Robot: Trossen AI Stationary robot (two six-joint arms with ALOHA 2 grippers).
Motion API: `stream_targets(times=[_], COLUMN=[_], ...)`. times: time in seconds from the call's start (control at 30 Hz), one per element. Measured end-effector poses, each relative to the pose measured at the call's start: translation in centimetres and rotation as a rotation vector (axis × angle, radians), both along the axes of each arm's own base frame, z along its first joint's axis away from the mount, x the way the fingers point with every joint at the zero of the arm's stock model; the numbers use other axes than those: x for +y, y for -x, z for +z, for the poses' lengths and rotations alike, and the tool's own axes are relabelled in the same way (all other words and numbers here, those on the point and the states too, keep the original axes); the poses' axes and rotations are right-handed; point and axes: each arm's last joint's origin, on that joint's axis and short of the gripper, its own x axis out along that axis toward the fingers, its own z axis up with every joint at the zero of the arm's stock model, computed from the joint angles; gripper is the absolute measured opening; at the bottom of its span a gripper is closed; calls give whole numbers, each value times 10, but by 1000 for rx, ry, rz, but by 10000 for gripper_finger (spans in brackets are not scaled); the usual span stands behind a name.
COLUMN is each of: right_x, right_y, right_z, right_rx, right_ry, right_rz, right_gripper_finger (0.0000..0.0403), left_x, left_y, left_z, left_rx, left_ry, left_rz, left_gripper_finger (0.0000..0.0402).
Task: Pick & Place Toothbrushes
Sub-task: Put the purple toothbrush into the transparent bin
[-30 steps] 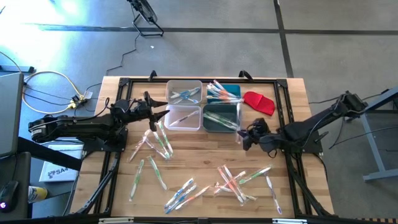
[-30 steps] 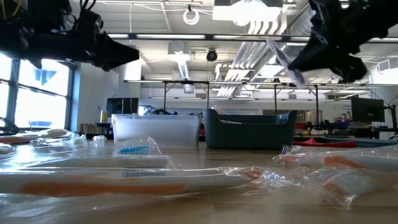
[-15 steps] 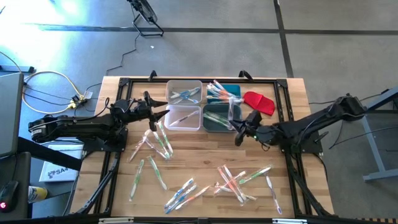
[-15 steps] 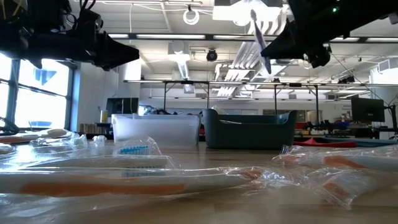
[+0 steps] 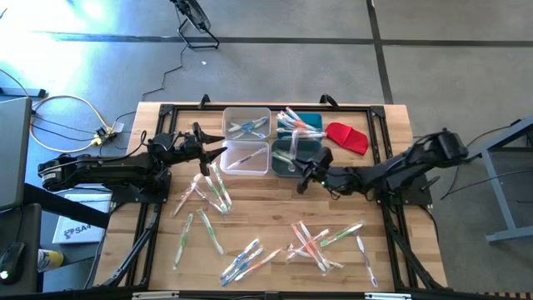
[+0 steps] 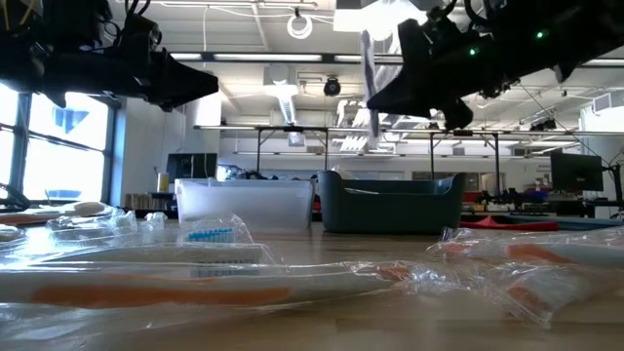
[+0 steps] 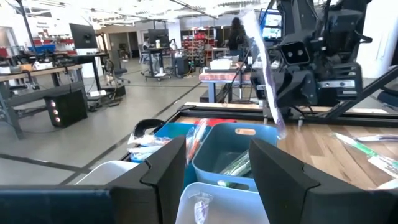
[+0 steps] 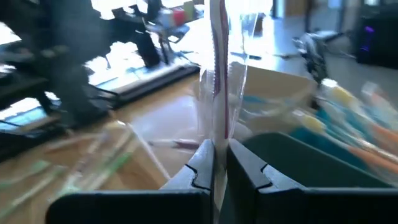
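Observation:
My right gripper [image 5: 305,176] is shut on one toothbrush [image 6: 369,83] in a clear wrapper and holds it in the air by the dark bin [image 5: 293,160]. My left gripper [image 5: 218,147] is open and hovers at the left of the near clear bin [image 5: 247,157], touching nothing. In the left wrist view its fingers frame the bins, with the held toothbrush [image 7: 261,68] beyond. The far clear bin [image 5: 247,122] and the teal bin [image 5: 301,123] hold toothbrushes. Many wrapped toothbrushes lie flat on the table in groups [image 5: 208,190], [image 5: 248,260], [image 5: 321,240]. My right gripper pinches the wrapped toothbrush between its two fingers, partway along its length [image 8: 217,138]. The fingers come about level from the table's right and lie across it. The toothbrush stands nearly upright, its upper part [image 8: 217,68] rising above the fingers, lifted clear of table and bins.
A red cloth-like piece [image 5: 347,137] lies right of the teal bin. The four bins stand together at the table's far middle. A dark frame [image 5: 379,125] runs around the wooden top. Cables [image 5: 71,117] lie on the floor to the left.
My right gripper has moved toward the table's left, from right of the dark bin to its near side, carrying the toothbrush. The toothbrush has turned from a slant to nearly upright. The gripper has stayed shut on it.

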Motion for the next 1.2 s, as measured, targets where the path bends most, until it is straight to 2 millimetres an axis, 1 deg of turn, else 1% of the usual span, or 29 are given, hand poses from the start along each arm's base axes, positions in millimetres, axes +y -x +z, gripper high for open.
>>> stream_targets(times=[0.1, 0.3, 0.4, 0.5, 0.6, 0.77, 0.93, 1.13, 1.2], right_x=[0, -5, -8, -8, -7, -5, -8, -15, -17], right_y=[-8, -19, -24, -33, -46, -73, -98, -128, -134], right_z=[-2, -11, -17, -18, -17, -11, -6, -9, -10], right_rx=[-52, -117, -108, -102, -88, -89, -66, -46, -48], right_ry=[35, 64, 57, 64, 101, 170, 173, 167, 166], right_rz=[59, 142, 152, 156, 204, 255, 267, 323, 337], right_gripper_finger=[15, 15, 15, 15, 15, 15, 15, 15, 15], left_x=[0, 0, -2, -3, -5, -6, -6, -7, -7], left_y=[0, 0, -1, -1, 0, -1, 0, 0, 0], left_z=[0, 0, 1, 2, 6, 6, 6, 8, 8], left_rx=[-1, -26, -25, -36, -77, -74, -74, -92, -97], left_ry=[10, 94, 96, 106, 130, 126, 126, 132, 143], left_rz=[-2, -22, -78, -137, -182, -238, -239, -246, -251], left_gripper_finger=[171, 171, 171, 171, 171, 171, 171, 171, 171])
